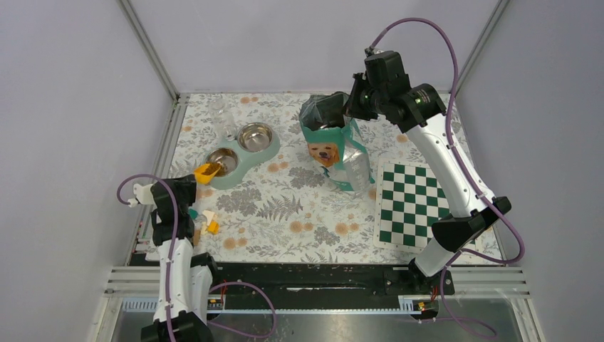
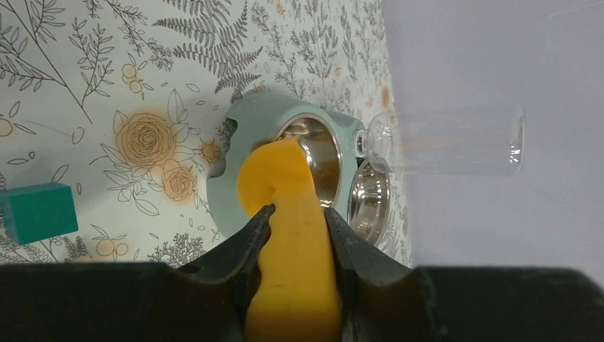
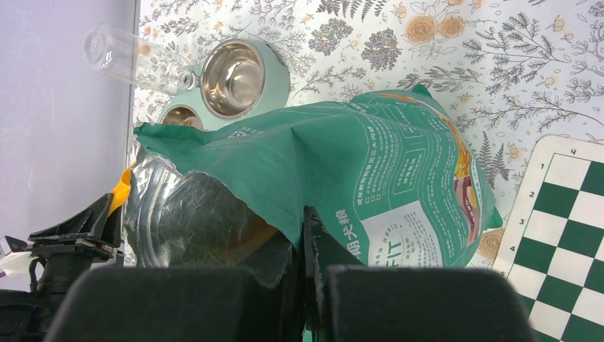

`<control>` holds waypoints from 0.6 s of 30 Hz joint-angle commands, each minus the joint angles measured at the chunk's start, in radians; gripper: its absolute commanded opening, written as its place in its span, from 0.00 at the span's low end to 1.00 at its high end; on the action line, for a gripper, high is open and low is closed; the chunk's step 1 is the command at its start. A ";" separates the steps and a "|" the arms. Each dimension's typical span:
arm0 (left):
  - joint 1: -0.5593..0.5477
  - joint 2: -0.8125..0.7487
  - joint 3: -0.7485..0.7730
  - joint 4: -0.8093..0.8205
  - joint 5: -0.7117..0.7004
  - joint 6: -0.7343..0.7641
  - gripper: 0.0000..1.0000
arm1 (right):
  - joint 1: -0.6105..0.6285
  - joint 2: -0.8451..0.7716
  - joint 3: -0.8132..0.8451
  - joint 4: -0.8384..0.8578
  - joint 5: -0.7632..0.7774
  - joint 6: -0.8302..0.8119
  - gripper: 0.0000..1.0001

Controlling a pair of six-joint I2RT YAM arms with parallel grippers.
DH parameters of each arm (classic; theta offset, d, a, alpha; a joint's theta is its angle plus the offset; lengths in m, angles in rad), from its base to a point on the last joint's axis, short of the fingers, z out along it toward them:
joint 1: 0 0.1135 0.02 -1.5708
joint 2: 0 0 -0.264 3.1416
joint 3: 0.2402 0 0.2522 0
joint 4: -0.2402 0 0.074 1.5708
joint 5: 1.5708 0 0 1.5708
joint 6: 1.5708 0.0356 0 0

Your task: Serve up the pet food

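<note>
Left claw clamps the orange scoop over a steel feeder bowl, frame left; right claw pinches the green pet food bag by its rim.

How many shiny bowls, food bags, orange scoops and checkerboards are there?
Shiny bowls: 2
Food bag: 1
Orange scoop: 1
Checkerboard: 1
Total: 5

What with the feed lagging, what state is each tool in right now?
Left tool: shut on the yellow-orange plastic scoop.
Right tool: shut on the rim of the green foil pet food bag.
</note>
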 commanded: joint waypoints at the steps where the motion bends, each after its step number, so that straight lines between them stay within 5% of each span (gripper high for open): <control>1: 0.004 0.035 0.093 -0.029 -0.026 0.048 0.00 | -0.011 -0.054 0.011 0.099 0.009 -0.011 0.00; 18: 0.002 0.256 0.387 -0.147 0.062 0.335 0.00 | -0.013 -0.070 -0.008 0.097 0.032 -0.020 0.00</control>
